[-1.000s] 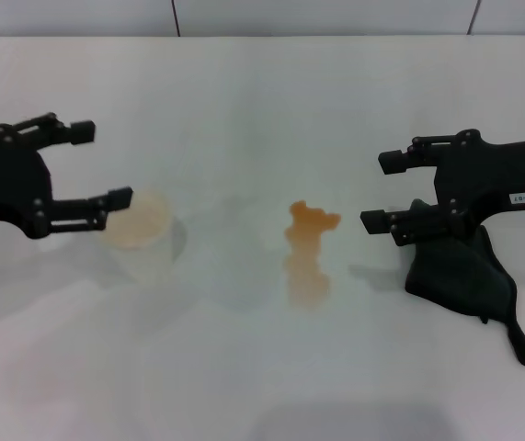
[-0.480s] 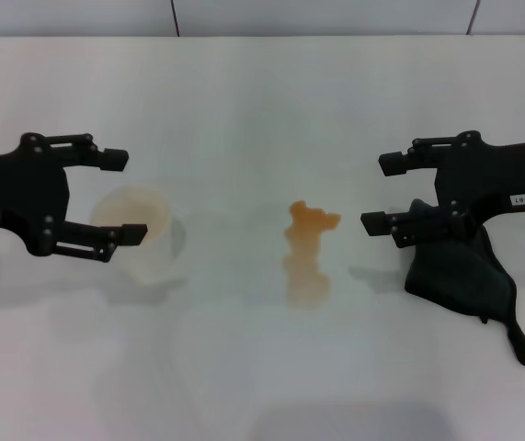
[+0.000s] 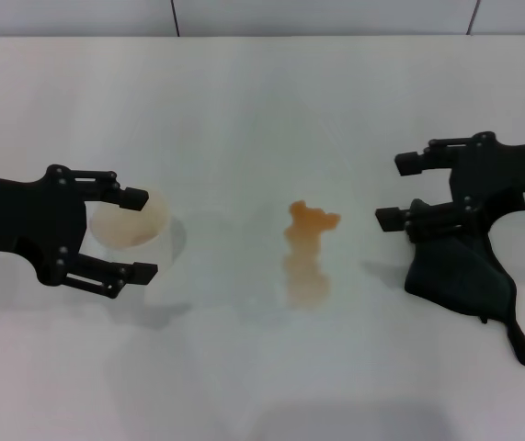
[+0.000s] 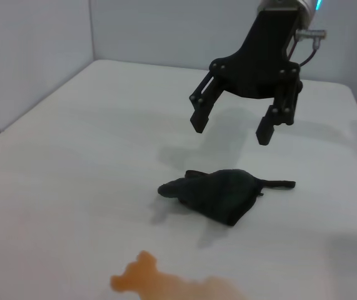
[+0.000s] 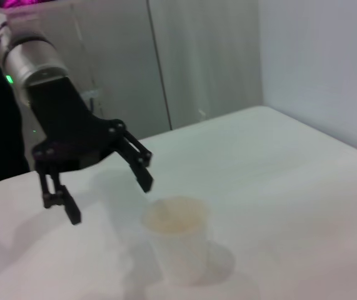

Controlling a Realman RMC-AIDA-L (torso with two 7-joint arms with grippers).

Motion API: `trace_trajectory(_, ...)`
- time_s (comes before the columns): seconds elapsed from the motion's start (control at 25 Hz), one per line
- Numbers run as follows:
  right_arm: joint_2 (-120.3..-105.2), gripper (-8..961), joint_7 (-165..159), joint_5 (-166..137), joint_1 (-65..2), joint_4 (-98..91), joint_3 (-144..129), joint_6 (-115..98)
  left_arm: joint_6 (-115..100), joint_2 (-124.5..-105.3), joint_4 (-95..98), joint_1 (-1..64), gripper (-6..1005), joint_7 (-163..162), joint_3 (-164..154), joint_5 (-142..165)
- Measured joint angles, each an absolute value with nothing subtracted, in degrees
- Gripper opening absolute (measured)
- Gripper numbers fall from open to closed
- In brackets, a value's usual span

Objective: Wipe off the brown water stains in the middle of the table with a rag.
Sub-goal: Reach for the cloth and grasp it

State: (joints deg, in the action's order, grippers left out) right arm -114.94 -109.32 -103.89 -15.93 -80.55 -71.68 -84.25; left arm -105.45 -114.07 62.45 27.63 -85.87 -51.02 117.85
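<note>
Brown water stains [image 3: 306,251]: irregular orange-brown blotch near the middle of the white surface [image 3: 262,110], darker at its far lobe, paler toward the near edge. Only part of it shows at the edge of the left wrist view [image 4: 159,281].

Rag [image 3: 464,276]: dark, crumpled, lying flat on the surface to the right of the stains and apart from them; a narrow tail runs toward the near edge. The left wrist view [image 4: 219,194] shows its folded bulk and tail resting on the surface with a clear gap of air below the gripper above it, which the head view does not make plain.

Right gripper [image 3: 398,191]: reaches in from the right, fingers spread wide, empty, hanging over the rag's far-left part without touching it [image 4: 231,125].

Cup [image 3: 138,234]: small, translucent, brownish inside, upright on the left of the surface. The right wrist view [image 5: 177,240] shows it standing free.

Left gripper [image 3: 141,232]: reaches in from the left, fingers wide apart on either side of the cup in the head view; the right wrist view [image 5: 106,197] shows it raised, above and beside the cup, holding nothing.
</note>
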Motion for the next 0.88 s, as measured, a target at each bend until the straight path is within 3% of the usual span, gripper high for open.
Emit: trace_trajectory(0.88,-115.02,786,-123.3,-127.1,-19.5,-83.7,-68.9,-88.9,-106.4,-112.65,64.3,30.5,893,-89.4,-50.9,117.8)
